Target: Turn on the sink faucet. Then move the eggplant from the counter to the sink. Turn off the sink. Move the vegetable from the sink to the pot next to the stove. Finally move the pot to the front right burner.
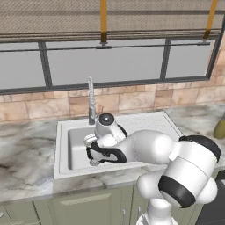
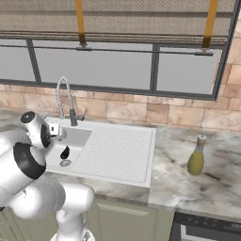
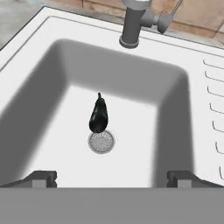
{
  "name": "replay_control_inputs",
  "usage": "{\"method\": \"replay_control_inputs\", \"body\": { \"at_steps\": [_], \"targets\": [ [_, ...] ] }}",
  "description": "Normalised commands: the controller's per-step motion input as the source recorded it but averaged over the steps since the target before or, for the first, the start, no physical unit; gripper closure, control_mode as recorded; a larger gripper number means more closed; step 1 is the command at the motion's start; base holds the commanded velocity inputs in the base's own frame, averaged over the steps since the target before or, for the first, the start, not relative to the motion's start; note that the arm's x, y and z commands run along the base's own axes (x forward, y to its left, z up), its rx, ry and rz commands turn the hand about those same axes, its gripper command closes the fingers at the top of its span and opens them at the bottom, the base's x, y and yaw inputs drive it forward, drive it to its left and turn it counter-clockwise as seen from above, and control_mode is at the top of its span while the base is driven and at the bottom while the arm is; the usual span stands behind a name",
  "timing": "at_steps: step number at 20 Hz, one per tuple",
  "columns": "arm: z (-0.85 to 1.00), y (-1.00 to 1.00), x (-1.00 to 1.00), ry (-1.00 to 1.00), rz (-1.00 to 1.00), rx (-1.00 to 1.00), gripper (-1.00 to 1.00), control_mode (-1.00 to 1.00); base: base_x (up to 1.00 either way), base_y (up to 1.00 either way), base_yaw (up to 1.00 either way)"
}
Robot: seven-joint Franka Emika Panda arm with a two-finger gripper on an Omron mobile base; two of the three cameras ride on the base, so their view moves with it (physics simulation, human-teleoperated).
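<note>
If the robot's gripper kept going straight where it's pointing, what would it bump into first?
Probably the eggplant lying on the floor of the sink, right beside the drain. The open gripper points down into the basin with nothing in between, though depth is hard to judge, so it might meet the drain instead.

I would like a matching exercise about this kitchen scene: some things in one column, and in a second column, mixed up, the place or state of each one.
Things:
1. eggplant
2. sink faucet
3. olive-yellow bottle
4. gripper

Places or states:
A. upright on the counter, right of the drainboard
B. lying on the sink floor, next to the drain
C. fingers wide open above the basin, nothing between them
D. standing at the back rim of the sink

Pairs: 1-B, 2-D, 3-A, 4-C
</note>
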Motion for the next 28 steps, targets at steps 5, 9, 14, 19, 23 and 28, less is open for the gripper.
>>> {"method": "replay_control_inputs", "body": {
  "at_steps": [5,9,14,19,23,28],
  "targets": [
    [-0.36,0.17,0.22,0.01,-0.09,0.00,-1.00,-1.00,0.00,0.00,0.00],
    [-0.29,0.07,0.25,0.04,-0.04,0.00,-1.00,-1.00,0.00,0.00,0.00],
    [-0.27,0.08,0.27,0.02,-0.03,0.00,-1.00,-1.00,0.00,0.00,0.00],
    [-0.36,0.14,0.24,0.00,-0.05,0.00,-1.00,-1.00,0.00,0.00,0.00],
    [-0.38,0.14,0.16,0.00,-0.05,0.00,-1.00,-1.00,0.00,0.00,0.00],
    [-0.37,0.11,0.13,0.01,-0.05,0.00,-1.00,-1.00,0.00,0.00,0.00]
  ]
}}
